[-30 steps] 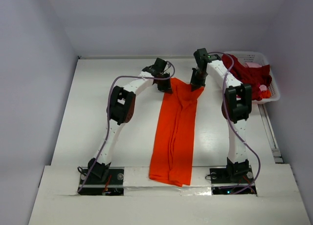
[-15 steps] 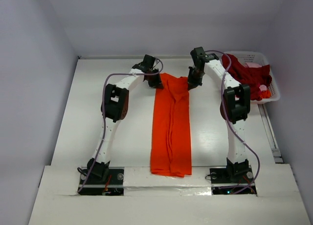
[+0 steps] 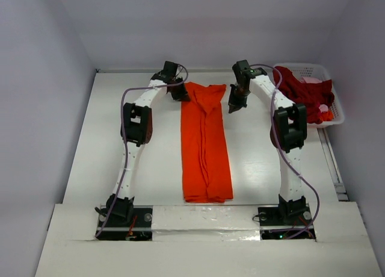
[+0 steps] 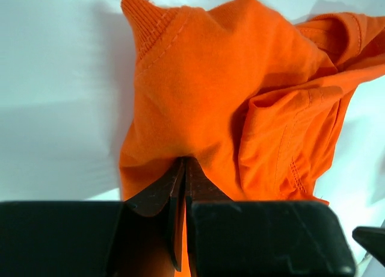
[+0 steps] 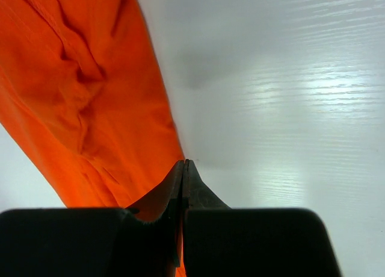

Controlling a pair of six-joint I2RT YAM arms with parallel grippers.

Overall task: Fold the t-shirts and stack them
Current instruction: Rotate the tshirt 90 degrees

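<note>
1. The orange shirt (image 3: 204, 144) lies on the table (image 3: 120, 132) between the two arms. It is folded into a long narrow strip that runs from the far side toward the near edge.
2. The far end of the strip is the wider end. The near end stops just short of the table's near edge.
3. The left claw (image 3: 179, 95) is at the far left corner of the orange shirt. It is clenched on the cloth, and in the left wrist view the fabric bunches and creases right at its closed tips, with a ribbed edge beyond.
4. The right claw (image 3: 233, 105) is just beside the far right corner of the same shirt, clenched with no gap between its fingers.
5. In the right wrist view the shirt's edge runs up to the fingertips. I cannot tell whether any cloth is pinched there.
6. A white basket (image 3: 337, 111) sits at the far right of the table, well apart from the orange shirt.
7. A dark red shirt (image 3: 304, 90) is heaped in the basket, draping over its left rim.
8. A bit of pink cloth (image 3: 313, 80) shows just behind the dark red shirt.
</note>
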